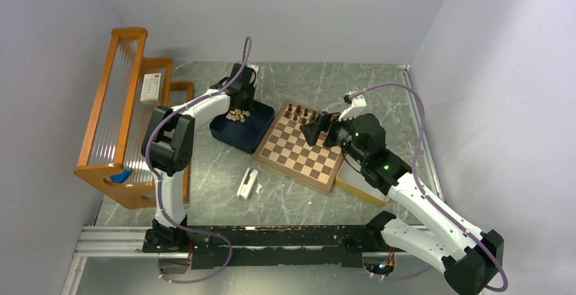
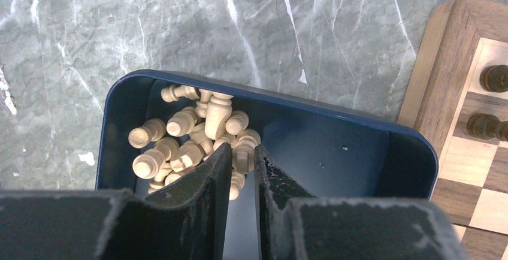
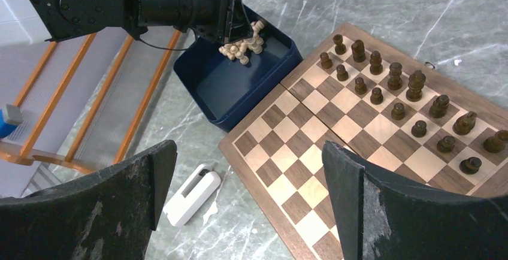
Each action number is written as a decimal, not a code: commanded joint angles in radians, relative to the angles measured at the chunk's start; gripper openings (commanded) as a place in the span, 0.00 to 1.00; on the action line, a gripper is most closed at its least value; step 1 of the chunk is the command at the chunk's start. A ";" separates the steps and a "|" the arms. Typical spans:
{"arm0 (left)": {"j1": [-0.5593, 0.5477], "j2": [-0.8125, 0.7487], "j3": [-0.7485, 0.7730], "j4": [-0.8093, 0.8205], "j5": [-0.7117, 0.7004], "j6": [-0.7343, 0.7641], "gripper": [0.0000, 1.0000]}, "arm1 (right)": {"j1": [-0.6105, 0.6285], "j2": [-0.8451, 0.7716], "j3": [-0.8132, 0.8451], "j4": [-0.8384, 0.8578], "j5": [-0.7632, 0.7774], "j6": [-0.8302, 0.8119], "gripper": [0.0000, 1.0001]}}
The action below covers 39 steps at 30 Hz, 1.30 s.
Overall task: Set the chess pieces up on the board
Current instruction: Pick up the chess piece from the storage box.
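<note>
Left wrist view looks down into the blue tray [image 2: 335, 152], which sits on the worktop [image 2: 180, 26] just beside the board's [image 3: 311, 170] left edge and holds a heap of pale pieces [image 2: 197, 134], all lying on their sides and tangled. The left jaws reach into that heap, only a narrow slot apart, with one pale piece in the slot at the tips. I cannot tell whether it is actually pinched. The right jaws hang over the board's far side, spread wide and holding nothing. Dark pieces [image 3: 395, 86] stand in two rows along the board's far edge, and the near rows are bare, so the pale set looks like the work left. The step in hand appears to be picking one pale piece. To do it well, the jaws should close on a single body rather than two crossed ones. The lift should go straight up until clear of the tray wall, slowly enough that neighbours drop away. A piece gripped lying down will need turning upright before it is set on a near-row square.
</note>
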 commanded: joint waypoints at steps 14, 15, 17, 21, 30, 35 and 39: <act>-0.009 -0.046 0.067 -0.095 -0.029 0.013 0.05 | 0.004 -0.026 0.006 -0.015 0.027 -0.010 0.96; -0.011 -0.051 0.071 -0.101 -0.031 0.013 0.05 | 0.004 -0.025 0.006 -0.015 0.027 -0.010 0.96; -0.015 -0.057 0.083 -0.119 -0.031 0.013 0.05 | 0.004 -0.024 0.004 -0.015 0.026 -0.010 0.96; -0.022 -0.079 0.099 -0.146 -0.026 0.012 0.05 | 0.004 -0.024 0.006 -0.018 0.027 -0.011 0.96; -0.029 -0.134 0.100 -0.191 0.001 0.003 0.05 | 0.005 -0.031 -0.002 -0.014 0.027 -0.007 0.96; -0.049 -0.181 0.104 -0.229 0.030 0.000 0.05 | 0.004 -0.034 0.000 -0.030 0.039 -0.007 0.96; -0.093 -0.231 0.089 -0.263 0.055 0.001 0.05 | 0.004 -0.040 0.009 -0.064 0.081 -0.005 0.96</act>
